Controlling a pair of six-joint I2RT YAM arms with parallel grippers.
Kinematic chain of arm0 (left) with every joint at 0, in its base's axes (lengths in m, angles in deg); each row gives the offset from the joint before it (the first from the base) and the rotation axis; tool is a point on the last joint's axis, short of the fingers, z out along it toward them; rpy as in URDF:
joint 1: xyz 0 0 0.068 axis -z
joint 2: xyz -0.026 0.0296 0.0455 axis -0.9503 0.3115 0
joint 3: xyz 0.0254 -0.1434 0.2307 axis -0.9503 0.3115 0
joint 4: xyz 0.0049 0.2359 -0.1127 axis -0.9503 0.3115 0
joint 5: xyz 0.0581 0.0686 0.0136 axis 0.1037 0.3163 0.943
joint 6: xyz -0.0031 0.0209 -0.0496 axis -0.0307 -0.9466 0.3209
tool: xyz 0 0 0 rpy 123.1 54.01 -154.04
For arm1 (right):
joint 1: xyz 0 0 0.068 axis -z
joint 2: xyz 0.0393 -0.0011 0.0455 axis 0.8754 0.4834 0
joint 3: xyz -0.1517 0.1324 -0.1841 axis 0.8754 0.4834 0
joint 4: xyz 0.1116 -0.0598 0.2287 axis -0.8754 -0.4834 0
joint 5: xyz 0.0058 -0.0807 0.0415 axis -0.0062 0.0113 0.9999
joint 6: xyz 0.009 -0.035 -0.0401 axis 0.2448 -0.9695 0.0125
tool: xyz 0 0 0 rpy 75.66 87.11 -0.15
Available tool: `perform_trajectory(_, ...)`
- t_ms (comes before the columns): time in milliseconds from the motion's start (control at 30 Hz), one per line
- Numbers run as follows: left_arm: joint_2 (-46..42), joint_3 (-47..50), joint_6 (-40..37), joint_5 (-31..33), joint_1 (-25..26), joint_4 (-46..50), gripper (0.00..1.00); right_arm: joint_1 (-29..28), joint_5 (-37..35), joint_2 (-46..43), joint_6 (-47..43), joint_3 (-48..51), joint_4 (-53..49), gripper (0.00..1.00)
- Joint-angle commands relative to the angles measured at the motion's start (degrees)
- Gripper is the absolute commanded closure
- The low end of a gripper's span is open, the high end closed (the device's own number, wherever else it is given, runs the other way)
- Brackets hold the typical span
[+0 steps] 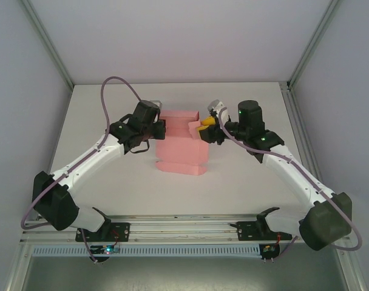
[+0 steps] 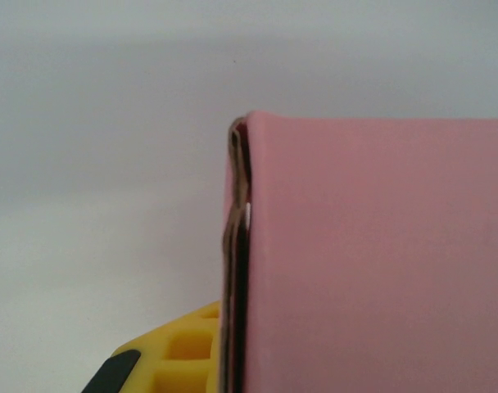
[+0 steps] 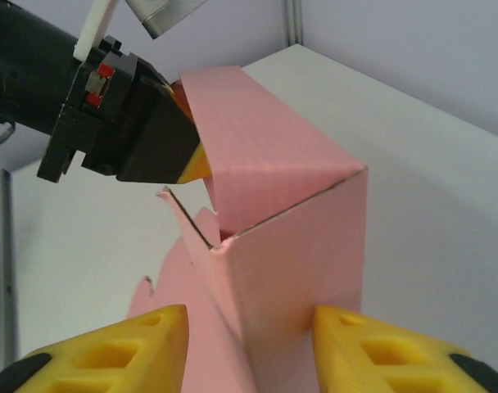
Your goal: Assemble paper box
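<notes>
— paper box (image 1: 181, 151), the pink thin-card one, is held up above the white table (image 1: 245, 182), between your two arms. It's only partly folded. Walls are standing at the far end where the grippers are, and a flatter-looking stretch of card runs back toward the bases. A tall flap stands up and a few notched tabs hang loose. I'd call this the wall-and-flap folding step, maybe halfway.

— Agreed. Your left gripper (image 1: 155, 128) is at the far left wall. Its wrist cam shows one yellow finger (image 2: 183, 356) just beside the card's edge. The other is hidden behind the panel, so I can't tell if it's actually clamped.

— And the right gripper (image 1: 204, 126)?

— Jaws spread wide, straddling a standing corner on the box's right side, with the yellow fingers (image 3: 118, 352) either side. One pad looks right up against the wall, and nothing looks pinched.

— My guess for the next move: brace the left wall, tuck the loose tabs inward first, then fold the tall flap over them. Go gentle, because thin card buckles and the box will probably shift if you push from one side only.
</notes>
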Motion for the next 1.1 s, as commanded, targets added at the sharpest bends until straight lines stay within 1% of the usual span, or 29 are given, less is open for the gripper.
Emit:
perform_trajectory(0,1.1,-2.1,1.9,-0.2,0.0,1.7,1.0,-2.6,-6.1,1.0,-1.7,-2.7,-2.4,0.61)
perform_trajectory(67,1.5,-2.5,2.3,-1.3,0.1,1.9,1.0,-4.9,-11.4,1.3,-1.4,-2.7,-2.2,0.62)
perform_trajectory(100,1.7,-2.7,2.4,-2.0,0.0,1.8,1.0,-6.2,-15.6,1.3,-1.2,-2.5,-1.8,0.62)
perform_trajectory(200,1.7,-2.9,3.0,-3.2,0.0,1.8,1.0,-11.2,-32.6,1.2,-0.9,-1.0,1.9,0.62)
perform_trajectory(267,1.5,-2.9,3.5,-3.6,0.1,1.8,1.0,-13.8,-42.4,1.6,-0.1,0.1,4.9,0.62)
perform_trajectory(367,1.2,-2.8,4.5,-3.9,0.1,2.0,1.0,-16.5,-53.1,2.7,0.8,1.9,10.3,0.63)
perform_trajectory(400,1.2,-2.7,4.9,-4.1,0.1,2.1,1.0,-17.3,-55.6,3.1,0.6,2.3,11.8,0.66)
perform_trajectory(467,1.1,-2.7,5.1,-4.1,0.1,2.3,1.0,-18.2,-57.7,3.8,0.2,2.2,13.0,0.72)
perform_trajectory(533,1.1,-2.6,5.6,-4.3,0.2,2.4,1.0,-18.8,-59.8,4.7,0.2,1.6,13.3,0.75)
perform_trajectory(567,1.0,-2.6,6.1,-4.4,0.3,2.5,1.0,-19.3,-61.9,5.2,0.1,1.3,13.6,0.77)
perform_trajectory(633,0.9,-2.7,7.1,-5.1,0.6,2.7,1.0,-20.2,-67.7,7.1,-1.0,0.4,13.6,0.81)
perform_trajectory(733,0.7,-2.9,9.9,-5.8,1.5,3.4,1.0,-21.7,-78.8,10.6,-3.2,-0.8,14.4,0.9)
perform_trajectory(800,0.8,-3.9,12.6,-5.9,2.1,4.8,1.0,-22.2,-85.5,12.7,-3.3,-1.9,14.3,0.92)
perform_trajectory(900,1.3,-6.1,16.3,-4.0,3.3,8.4,1.0,-22.2,-90.9,15.1,-5.0,-2.5,15.7,0.94)
perform_trajectory(1067,1.2,-6.5,21.7,-3.7,4.4,10.0,1.0,-22.5,-102.1,19.8,-15.4,-2.6,22.4,0.96)
